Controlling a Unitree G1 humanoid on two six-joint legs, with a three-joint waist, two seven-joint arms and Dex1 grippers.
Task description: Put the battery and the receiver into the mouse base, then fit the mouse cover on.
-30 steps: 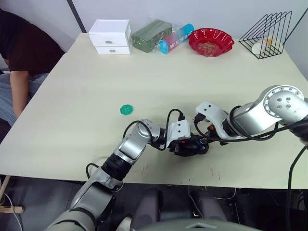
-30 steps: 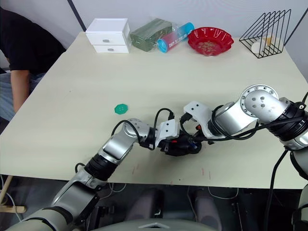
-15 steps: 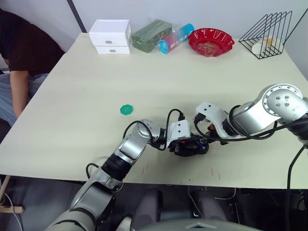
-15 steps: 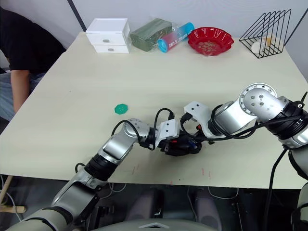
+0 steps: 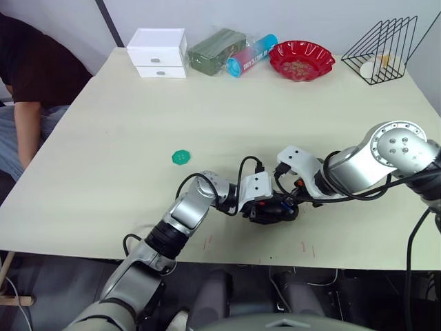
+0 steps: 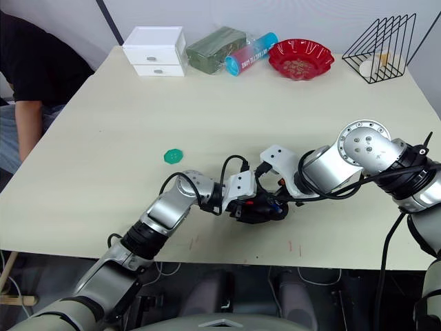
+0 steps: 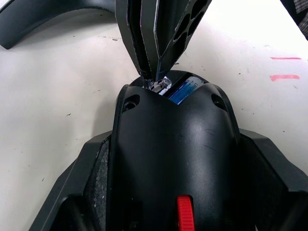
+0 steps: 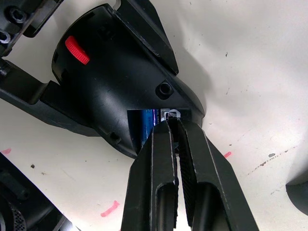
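We see the left gripper (image 8: 29, 91) clamped around the mouse base (image 7: 173, 159) on the worktop (image 5: 207, 124). The right gripper (image 8: 174, 126), fingers pinched on a small metal piece, probably the receiver, sits beside the battery (image 7: 182, 91) inside the base. Any skew could jam it.

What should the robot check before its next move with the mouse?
1. Grip: the left end effector clamps the black oval mouse base: ok.
2. The blue and silver battery sits inside the base: ok.
3. The right end effector pinches the small silver receiver at its slot beside the battery: ok.
4. Receiver pushed fully in: cannot tell.
5. The glossy black mouse cover lies on the table, apart from the base: ok.
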